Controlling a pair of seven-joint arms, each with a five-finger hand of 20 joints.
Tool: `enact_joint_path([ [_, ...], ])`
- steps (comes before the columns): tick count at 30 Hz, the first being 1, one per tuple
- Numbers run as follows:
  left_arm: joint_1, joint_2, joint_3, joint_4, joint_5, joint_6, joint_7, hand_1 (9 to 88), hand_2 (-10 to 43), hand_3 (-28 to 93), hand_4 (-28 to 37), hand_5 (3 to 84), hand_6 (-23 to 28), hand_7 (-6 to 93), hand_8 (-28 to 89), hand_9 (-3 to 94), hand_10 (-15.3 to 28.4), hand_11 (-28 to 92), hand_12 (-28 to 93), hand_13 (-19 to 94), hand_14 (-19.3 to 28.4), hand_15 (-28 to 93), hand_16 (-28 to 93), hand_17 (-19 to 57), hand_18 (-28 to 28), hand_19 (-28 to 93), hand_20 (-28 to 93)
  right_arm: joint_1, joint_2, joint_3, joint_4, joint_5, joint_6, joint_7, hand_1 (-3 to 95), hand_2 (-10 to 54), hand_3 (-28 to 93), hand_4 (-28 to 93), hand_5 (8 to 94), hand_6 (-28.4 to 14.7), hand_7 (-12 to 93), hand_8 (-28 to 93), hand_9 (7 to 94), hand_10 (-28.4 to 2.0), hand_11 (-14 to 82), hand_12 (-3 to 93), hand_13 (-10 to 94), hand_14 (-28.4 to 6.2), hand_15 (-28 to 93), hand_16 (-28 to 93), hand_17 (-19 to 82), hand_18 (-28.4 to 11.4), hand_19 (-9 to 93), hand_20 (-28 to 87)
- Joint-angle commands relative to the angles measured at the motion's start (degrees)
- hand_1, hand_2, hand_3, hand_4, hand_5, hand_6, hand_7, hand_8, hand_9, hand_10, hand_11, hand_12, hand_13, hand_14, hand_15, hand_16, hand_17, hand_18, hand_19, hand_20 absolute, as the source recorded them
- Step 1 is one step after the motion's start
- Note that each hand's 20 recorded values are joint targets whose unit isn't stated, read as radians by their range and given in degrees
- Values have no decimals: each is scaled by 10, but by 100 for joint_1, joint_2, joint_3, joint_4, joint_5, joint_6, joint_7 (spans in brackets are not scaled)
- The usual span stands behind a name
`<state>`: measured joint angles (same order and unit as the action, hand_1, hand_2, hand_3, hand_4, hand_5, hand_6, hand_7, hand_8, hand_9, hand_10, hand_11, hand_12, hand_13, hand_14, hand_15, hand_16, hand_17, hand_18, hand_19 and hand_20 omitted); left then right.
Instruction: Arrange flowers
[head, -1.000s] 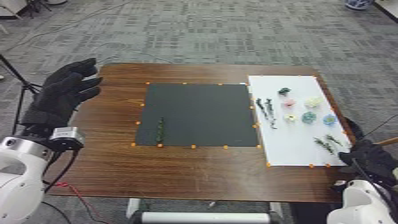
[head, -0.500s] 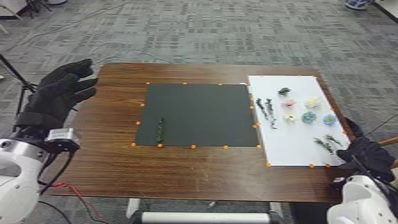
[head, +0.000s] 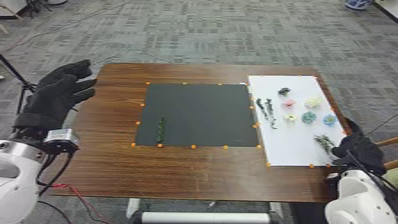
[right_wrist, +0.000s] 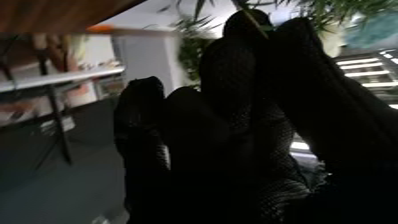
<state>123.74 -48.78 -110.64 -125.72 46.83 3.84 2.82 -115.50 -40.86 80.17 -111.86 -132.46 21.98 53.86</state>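
Well, green sprigs (head: 326, 144) crowd the right hand (head: 360, 151), blue flower (head: 330, 120) near.

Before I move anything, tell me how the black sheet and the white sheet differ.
The black sheet is broad, nearly square; the white sheet is narrower and longer front to back. The black sheet holds one green sprig; the white sheet holds flowers and sprigs. Both lie flat on the table, with orange marks along their edges.

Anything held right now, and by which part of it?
Left robot hand: nothing. Right robot hand: can't tell. A thin green leafy stem crosses it in the right wrist view, but whether it's gripped isn't clear.
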Motion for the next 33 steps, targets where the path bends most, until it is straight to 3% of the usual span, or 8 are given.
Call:
enact_joint_path([
  [1,49,-5,-215,-80,-14,107,13,272,-71,687,-282,236,23,298,-137,159,105,321,133,102,138,485,-77,-92,194,405,120,413,247,-377,-387,21,791,-318,491,-95,856,-265,717,-15,551,7,832,-53,359,627,756,-48,780,388,361,-188,812,480],
  [7,102,-8,-267,-104,-15,119,8,272,-71,687,-282,236,23,297,-136,159,105,321,133,103,138,485,-77,-92,194,405,120,1250,405,-967,-657,114,1210,-426,487,-95,856,-229,703,-28,592,-5,851,-54,353,630,772,-44,776,393,374,-190,801,482],
  [12,263,-83,-389,-121,-55,186,59,272,-71,686,-283,237,23,298,-136,160,105,321,132,103,138,486,-78,-92,194,404,120,2766,11,-2193,-675,425,1022,-442,483,-95,855,-209,703,-33,594,-3,860,-51,355,621,787,-39,771,395,378,-191,799,483],
  [17,93,-52,-283,-57,-30,204,101,264,-76,691,-282,238,23,297,-136,160,106,320,132,103,138,485,-78,-93,195,403,120,4027,-935,-3358,-148,626,807,-655,483,-95,850,-195,702,-37,595,-1,863,-52,360,617,791,-38,770,400,382,-195,798,483],
  [20,-96,5,-127,12,-37,187,77,264,-76,691,-283,238,24,297,-136,161,107,319,132,103,138,484,-77,-93,196,403,120,4508,-1407,-3919,335,573,667,-666,480,-95,847,-181,699,-39,602,3,865,-51,368,608,798,-35,768,401,390,-195,802,482],
  [25,-247,49,51,52,-13,134,23,264,-75,692,-283,237,23,297,-136,161,106,317,133,103,138,482,-77,-93,195,403,121,4789,-1951,-4381,960,651,177,-762,478,-95,848,-172,699,-41,603,7,868,-50,371,600,807,-32,763,402,396,-196,806,480],
  [33,-287,99,109,71,-17,138,21,264,-75,691,-283,239,23,296,-136,162,106,318,134,103,138,481,-77,-92,195,402,121,5161,-2272,-5120,1535,683,-357,-817,475,-95,847,-166,686,-41,616,11,871,-47,377,595,814,-29,763,408,404,-196,815,475],
])
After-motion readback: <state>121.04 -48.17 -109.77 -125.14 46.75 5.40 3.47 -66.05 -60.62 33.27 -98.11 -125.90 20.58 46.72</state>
